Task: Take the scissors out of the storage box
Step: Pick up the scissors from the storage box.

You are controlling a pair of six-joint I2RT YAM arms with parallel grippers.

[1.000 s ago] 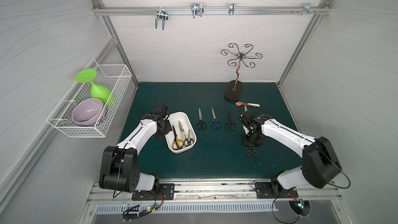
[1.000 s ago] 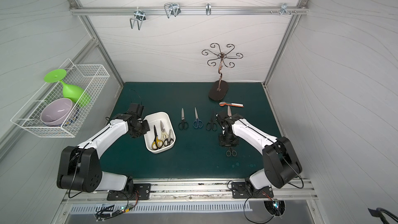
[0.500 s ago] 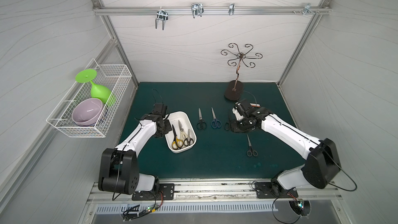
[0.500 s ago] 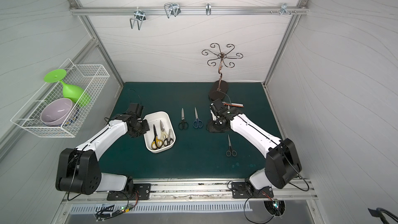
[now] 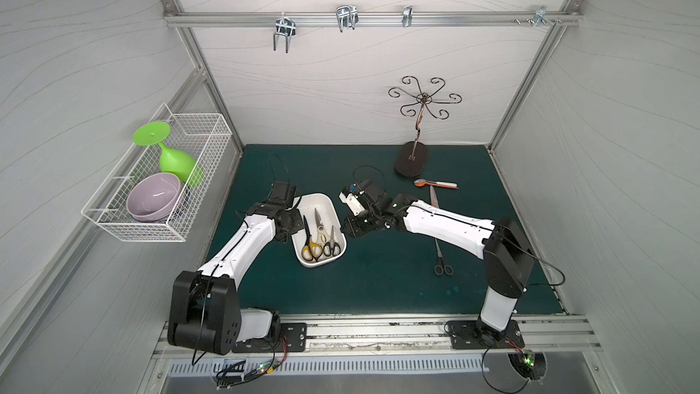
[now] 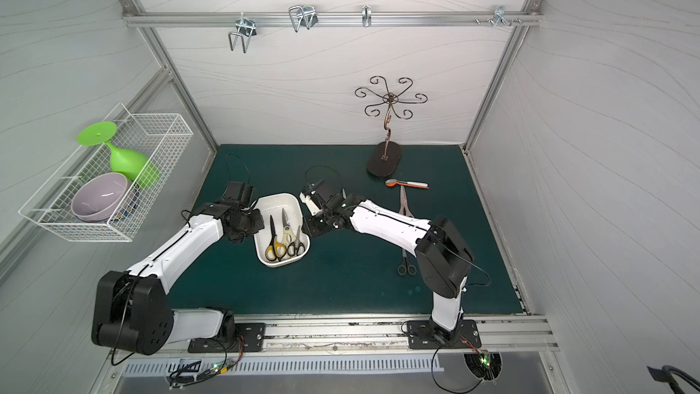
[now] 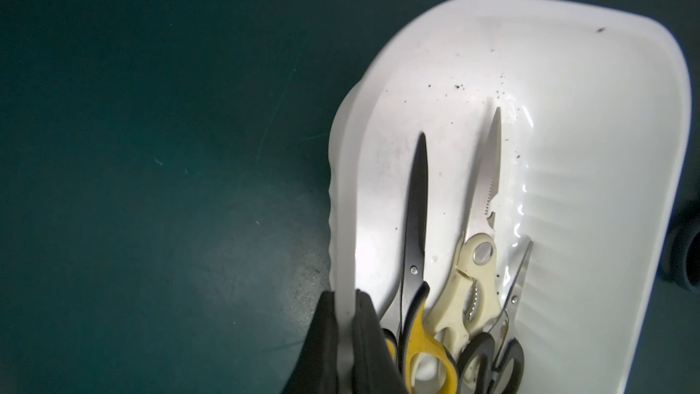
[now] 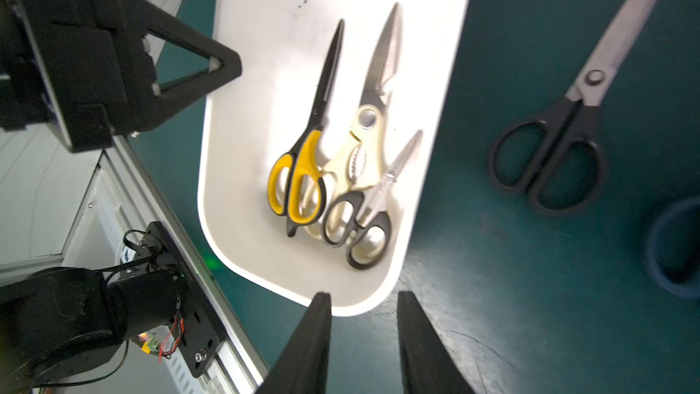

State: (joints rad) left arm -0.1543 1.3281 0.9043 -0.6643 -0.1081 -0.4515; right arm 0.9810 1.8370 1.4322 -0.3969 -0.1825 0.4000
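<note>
The storage box [image 5: 322, 202] rim is clamped tight by the left gripper [image 7: 345, 339], with three scissors [image 8: 341, 153] laid inside. The right gripper [image 8: 363, 320] is held part-open and empty, just off the box's end. Everything's set on a green mat [image 5: 378, 289], boxed in by white walls [image 5: 341, 89].

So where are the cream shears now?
In a top view the cream shears lie left of centre inside the storage box, between the yellow-handled scissors and the small black-handled scissors.

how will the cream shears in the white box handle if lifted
The cream shears look rigid and thick-bladed, probably fairly heavy. Their handles seem tucked under the yellow scissors and black-handled pair, so lifting may drag those.
</note>
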